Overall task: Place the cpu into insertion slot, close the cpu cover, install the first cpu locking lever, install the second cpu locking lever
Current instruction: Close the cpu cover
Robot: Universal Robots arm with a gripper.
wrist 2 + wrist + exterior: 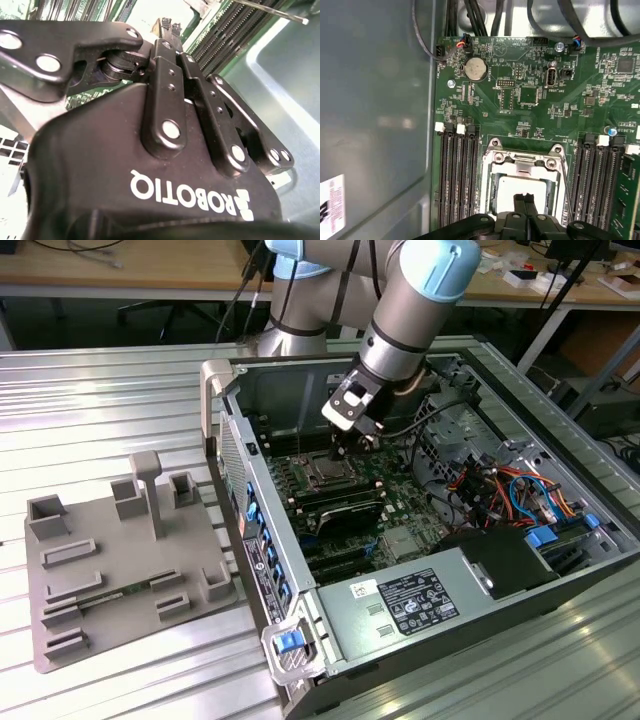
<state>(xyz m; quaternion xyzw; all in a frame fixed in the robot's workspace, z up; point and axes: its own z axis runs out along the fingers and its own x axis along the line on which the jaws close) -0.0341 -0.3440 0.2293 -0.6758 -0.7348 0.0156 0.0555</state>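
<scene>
The cpu (506, 186) shows its silver-grey top inside the insertion slot (490, 192) on the green board. The silvery cpu cover (524, 161) appears to lie flat around the chip, its cut-out framing it. A thin wire locking lever (566, 186) runs along one side of the socket. My gripper (524, 201) is shut, fingertips pressed together directly over the chip's middle. Whether they touch it I cannot tell. In the exterior view the gripper (337, 453) hangs just above the socket (326, 473) inside the open computer case. The second wrist view shows the black fingers (170, 37) closed.
Long black memory slots (456, 180) flank the socket on both sides. A coin battery (475, 68) and black cables (470, 17) lie beyond it. The grey case wall (375, 115) stands close by. A grey fixture tray (120, 565) sits at the exterior view's left.
</scene>
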